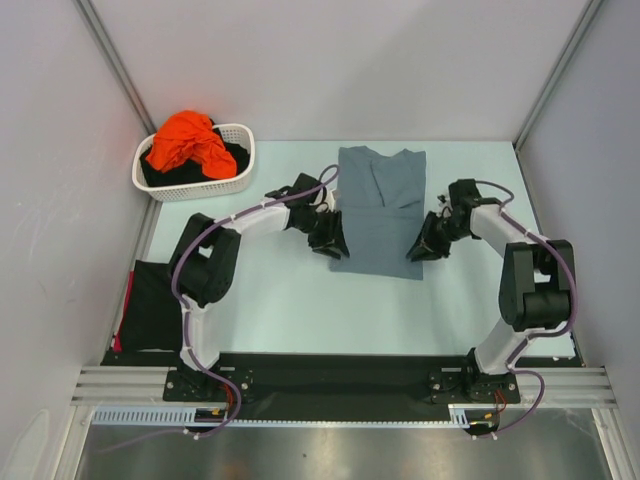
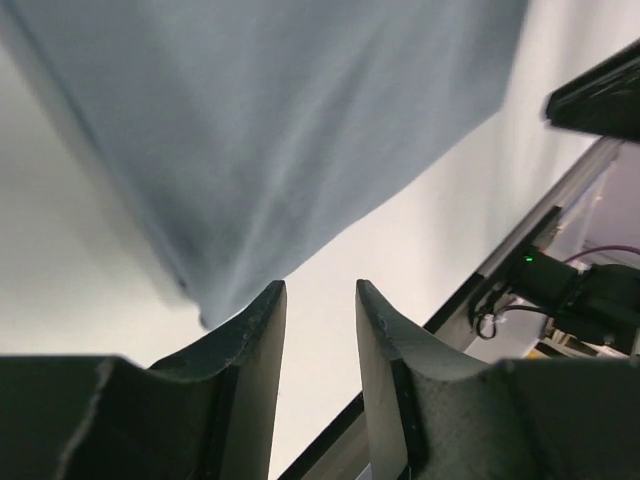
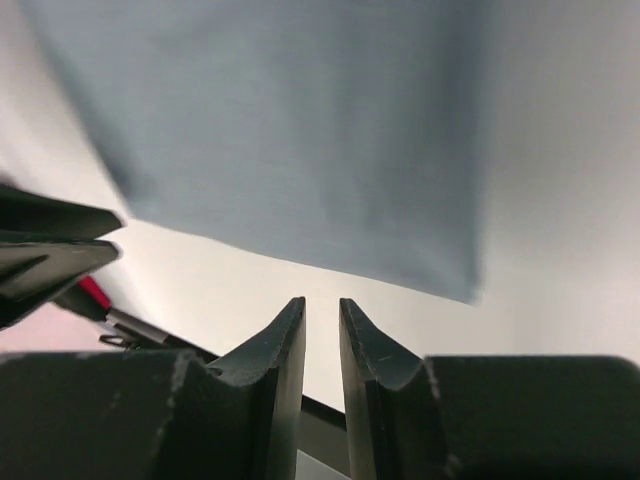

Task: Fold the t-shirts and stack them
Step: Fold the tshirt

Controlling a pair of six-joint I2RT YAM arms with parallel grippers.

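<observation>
Grey-blue t-shirt (image 1: 380, 205) lies flat at centre of the table (image 1: 300, 300), collar at the far end, sleeves apparently already turned in, so the outline is a narrow rectangle. We judge the lengthwise fold to be the step in hand.

Left gripper (image 1: 330, 243) sits at the near-left hem corner, right gripper (image 1: 422, 247) at the near-right corner. Wrist views: both claws narrowly parted w/ nothing between the fingers, bare table showing through each gap. Cloth lies just beyond the tips and is not pinched on either side.

Stack location: a folded black garment (image 1: 150, 305) lies at the left table edge. More orange and black garments wait in the white basket (image 1: 245, 135), far left.

Next move, in our opinion: each claw must close on its hem corner, top and bottom layers together. Both then lift evenly and carry the hem toward the collar. Uneven lift would probably skew the fold.
</observation>
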